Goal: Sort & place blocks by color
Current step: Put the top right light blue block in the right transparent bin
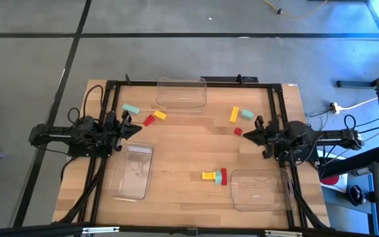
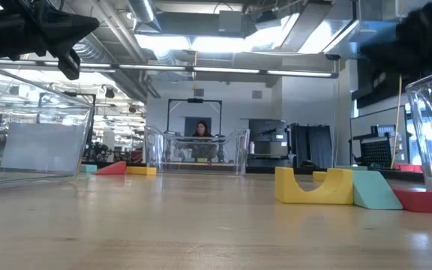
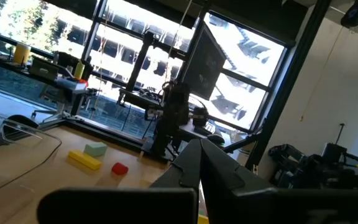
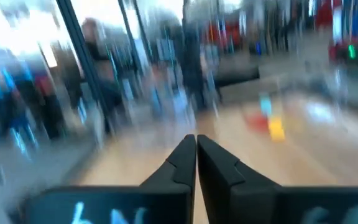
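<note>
Both grippers are empty — your left gripper (image 1: 135, 129) hangs over the table's left side with its fingers pressed together to a point, and your right gripper (image 1: 246, 135) over the right side looks the same, tips touching in its wrist view (image 4: 196, 142).

Largest things first: the table (image 1: 183, 141) carries three clear trays. One tray (image 1: 181, 93) sits at the far edge's middle, one tray (image 1: 131, 172) toward the near-left corner, one tray (image 1: 260, 189) at the near-right corner. All three look empty, so judge the sorting as not started — every block is left to do.

Blocks, all loose on the wood:
- teal bar (image 1: 131, 108), red block (image 1: 149, 120) and yellow block (image 1: 159, 115) lie toward the far-left corner, just beyond your left gripper's tip.
- yellow bar (image 1: 234, 114) and teal block (image 1: 247, 113) lie toward the far-right corner, touching or nearly so; small red cube (image 1: 238, 131) sits just beside your right gripper's tip.
- yellow arch (image 1: 209, 175), a teal piece (image 2: 376, 190) and red block (image 1: 224, 176) cluster near the near edge, just left of the near-right tray.
</note>
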Action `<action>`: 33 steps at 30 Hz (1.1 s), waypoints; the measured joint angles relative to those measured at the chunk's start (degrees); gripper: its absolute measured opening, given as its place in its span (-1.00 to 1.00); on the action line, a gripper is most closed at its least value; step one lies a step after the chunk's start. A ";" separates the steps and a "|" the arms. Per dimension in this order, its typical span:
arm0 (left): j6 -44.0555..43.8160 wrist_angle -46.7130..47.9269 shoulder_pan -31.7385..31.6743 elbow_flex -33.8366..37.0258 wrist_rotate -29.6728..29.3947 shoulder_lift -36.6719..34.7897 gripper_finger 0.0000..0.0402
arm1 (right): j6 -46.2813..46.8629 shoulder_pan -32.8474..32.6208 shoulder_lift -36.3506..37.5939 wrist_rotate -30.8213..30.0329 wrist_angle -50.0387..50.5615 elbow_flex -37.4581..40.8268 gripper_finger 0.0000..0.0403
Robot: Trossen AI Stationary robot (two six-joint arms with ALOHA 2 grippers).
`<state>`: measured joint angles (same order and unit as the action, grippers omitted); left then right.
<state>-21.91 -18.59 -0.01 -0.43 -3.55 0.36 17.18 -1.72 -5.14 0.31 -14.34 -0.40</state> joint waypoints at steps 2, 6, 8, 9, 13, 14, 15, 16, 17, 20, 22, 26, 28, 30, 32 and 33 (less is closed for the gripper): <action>-0.01 0.00 -0.02 0.00 0.00 0.00 -1.00 | 3.95 -0.02 0.04 -1.80 -9.72 -0.02 -0.91; 0.00 -0.02 -0.02 0.01 0.00 0.00 -1.00 | 11.12 0.01 0.04 -7.93 -28.52 -0.02 -0.91; -0.02 -0.02 -0.02 0.02 0.00 0.00 -1.00 | 12.59 0.01 0.04 -9.96 -35.25 -0.01 -0.91; -0.02 -0.02 0.00 0.02 0.00 0.00 -1.00 | 12.56 0.01 0.04 -10.33 -37.31 -0.22 -0.91; -0.01 -0.02 -0.01 0.01 0.00 0.00 -1.00 | 12.32 0.01 -1.11 -10.54 -34.64 -4.98 -0.91; -0.01 -0.01 -0.01 0.01 0.00 0.00 -1.00 | 12.18 0.01 -2.15 -10.88 -32.55 -6.76 -0.91; -0.02 -0.02 -0.02 0.02 0.00 0.00 -1.00 | 11.62 0.01 -3.50 -11.29 -30.07 -8.80 -0.91; 0.00 0.00 -0.02 0.02 0.00 0.00 -1.00 | 10.83 0.01 -5.21 -11.82 -27.02 -11.05 -0.91; -0.01 0.00 0.00 0.00 0.00 0.00 -1.00 | 10.22 0.01 -7.17 -12.69 -23.58 -13.50 -0.91; 0.00 -0.02 -0.01 0.01 0.00 0.00 -1.00 | 9.34 0.09 -13.97 -16.98 -10.21 -21.51 -0.91; -0.02 0.00 -0.02 0.00 0.00 0.00 -1.00 | 9.62 0.63 -18.98 -18.88 1.80 -27.13 -0.89; -0.01 -0.02 -0.01 0.01 -0.02 0.00 -1.00 | 12.94 4.17 -29.47 -19.66 27.00 -37.98 -0.70; 0.00 -0.02 0.00 0.01 0.00 0.00 -1.00 | 14.91 7.43 -35.06 -20.04 39.47 -43.01 -0.53; -0.01 -0.01 -0.01 0.01 0.00 0.00 -1.00 | 15.57 11.82 -40.71 -18.96 50.67 -47.66 -0.34; -0.02 0.00 -0.02 0.02 0.00 0.00 -1.00 | 15.77 16.94 -46.21 -15.72 60.21 -51.36 -0.14; -0.01 -0.01 -0.01 0.00 -0.01 0.00 -1.00 | 15.79 19.63 -49.04 -13.51 63.83 -52.87 -0.04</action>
<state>-21.92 -18.60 -0.02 -0.43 -3.56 0.36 32.97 17.91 -54.19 -13.20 49.49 -53.28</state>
